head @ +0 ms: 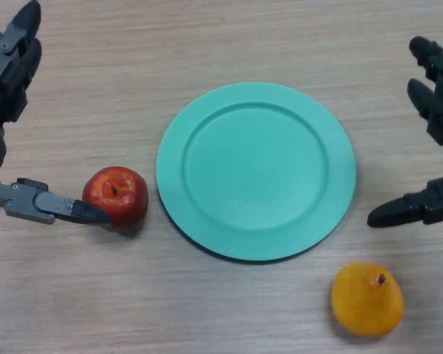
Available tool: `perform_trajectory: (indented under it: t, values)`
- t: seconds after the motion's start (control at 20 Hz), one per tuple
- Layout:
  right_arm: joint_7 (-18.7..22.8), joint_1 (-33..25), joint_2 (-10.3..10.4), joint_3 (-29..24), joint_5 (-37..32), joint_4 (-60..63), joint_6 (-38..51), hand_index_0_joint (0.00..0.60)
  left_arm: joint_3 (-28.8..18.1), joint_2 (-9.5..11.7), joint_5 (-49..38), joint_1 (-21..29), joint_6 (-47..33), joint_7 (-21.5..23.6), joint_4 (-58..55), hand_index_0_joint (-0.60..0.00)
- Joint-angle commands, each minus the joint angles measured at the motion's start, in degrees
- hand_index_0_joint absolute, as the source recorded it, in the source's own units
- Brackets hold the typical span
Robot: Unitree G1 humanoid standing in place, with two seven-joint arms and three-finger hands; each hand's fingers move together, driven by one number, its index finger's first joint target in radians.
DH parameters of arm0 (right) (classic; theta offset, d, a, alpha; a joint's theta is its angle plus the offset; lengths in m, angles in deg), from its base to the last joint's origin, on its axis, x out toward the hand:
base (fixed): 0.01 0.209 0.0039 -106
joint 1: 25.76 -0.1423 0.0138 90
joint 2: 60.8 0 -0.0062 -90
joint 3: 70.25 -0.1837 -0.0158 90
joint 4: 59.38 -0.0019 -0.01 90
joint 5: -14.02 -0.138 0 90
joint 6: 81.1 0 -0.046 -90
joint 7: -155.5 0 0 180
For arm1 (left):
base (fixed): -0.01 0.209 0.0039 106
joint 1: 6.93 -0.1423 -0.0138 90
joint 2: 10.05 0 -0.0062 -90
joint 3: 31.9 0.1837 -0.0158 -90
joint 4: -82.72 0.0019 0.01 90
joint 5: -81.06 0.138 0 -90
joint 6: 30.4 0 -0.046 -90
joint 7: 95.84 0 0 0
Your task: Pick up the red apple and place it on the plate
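Note:
A red apple (117,196) stands on the wooden table just left of a round teal plate (255,170), stem up. My left hand (7,74) is at the left edge, open, its fingers straight along the top left. Its thumb (52,204) reaches in from the left and its tip is above the apple's near left side. My right hand (439,88) is open at the right edge, its thumb (413,209) pointing left toward the plate's right rim, a little apart from it. The plate holds nothing.
An orange fruit (367,299) with a small stem lies on the table at the front right, below the plate's right edge and apart from it.

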Motion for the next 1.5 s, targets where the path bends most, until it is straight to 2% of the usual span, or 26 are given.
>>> perform_trajectory:
  t: [0.05, 0.25, 0.45, 0.55, 0.6, 0.7, 0.75, 0.85, 0.9, 1.05, 1.25, 1.3, 1.35, 1.4, 1.45, 1.5]
  values:
    - [-0.1, -2.7, -2.8, -5.1, -2.1, -1.6, 5.7, 0.000, -6.8, 3.4, -5.6, 1.9, -2.6, 1.7, -3.0, 0.000]
    - [-0.4, -2.9, -3.3, -5.7, -2.5, -0.6, 6.2, 0.000, -7.4, 3.6, -9.8, 1.2, 1.3, 0.9, -3.2, 0.000]
    - [-0.4, -3.3, -3.4, -5.4, -2.3, -0.6, 6.1, 0.000, -7.1, 3.5, -9.0, 1.1, 1.9, 0.4, -3.0, 0.000]
    - [-0.4, -3.8, -3.7, -5.5, -2.1, -0.6, 6.1, 0.000, -6.9, 3.3, -6.4, -0.7, 1.2, -1.0, -2.8, 0.000]
    - [-0.7, -3.9, -3.7, -5.5, -2.0, -0.4, 6.6, 0.000, -7.3, 1.3, -5.1, -2.2, -3.3, -0.3, -0.4, 0.000]
    - [-0.8, -4.0, -3.7, -5.4, -2.0, 0.5, 7.7, 0.000, -6.4, 0.0, -2.8, -3.3, -10.9, 1.2, 6.6, 0.000]
    - [-0.8, -4.1, -3.7, -5.3, -1.9, 0.8, 8.0, 0.000, -6.2, -0.1, -2.8, -3.6, -12.0, 1.4, 8.3, 0.000]
    - [0.2, -4.9, -3.4, -5.0, -2.2, 1.9, 8.4, 0.000, -4.9, -0.3, -2.2, -3.0, -19.1, 2.5, 16.4, 0.000]
    - [0.9, -5.3, -3.4, -4.9, -2.5, 2.2, 8.6, 0.000, -3.6, 0.1, -2.2, -1.3, -24.4, 3.7, 23.9, 0.000]
    - [1.8, -5.6, -3.4, -4.5, -2.6, 2.1, 8.7, 0.000, -0.1, 1.0, -2.5, 3.4, -32.2, 4.6, 37.6, 0.000]
    - [2.3, -5.8, -4.0, -5.6, -3.8, -0.6, 6.0, 0.000, 5.0, 0.3, -1.6, 14.1, -41.2, 3.4, 60.4, 0.000]
    - [2.5, -5.8, -3.9, -5.5, -3.8, -0.7, 6.0, 0.000, 5.2, 0.3, -1.3, 15.0, -42.2, 3.5, 62.2, -0.150]
    - [2.5, -5.8, -3.9, -5.4, -3.8, -0.9, 5.9, 0.000, 5.4, 0.2, -1.1, 15.9, -43.1, 3.5, 64.0, -0.250]
    - [2.7, -5.7, -3.9, -5.5, -3.8, -1.2, 5.9, 0.000, 6.1, 0.0, -0.3, 18.0, -45.3, 3.6, 68.0, -0.399]
    - [2.8, -5.7, -4.0, -5.7, -3.8, -1.5, 5.9, 0.000, 6.7, -0.2, 0.4, 19.7, -46.9, 3.6, 71.0, -0.499]
    - [3.0, -5.4, -4.2, -6.3, -4.0, -2.4, 5.8, 0.000, 7.9, -0.9, 0.6, 22.2, -47.9, 1.3, 74.3, -0.600]
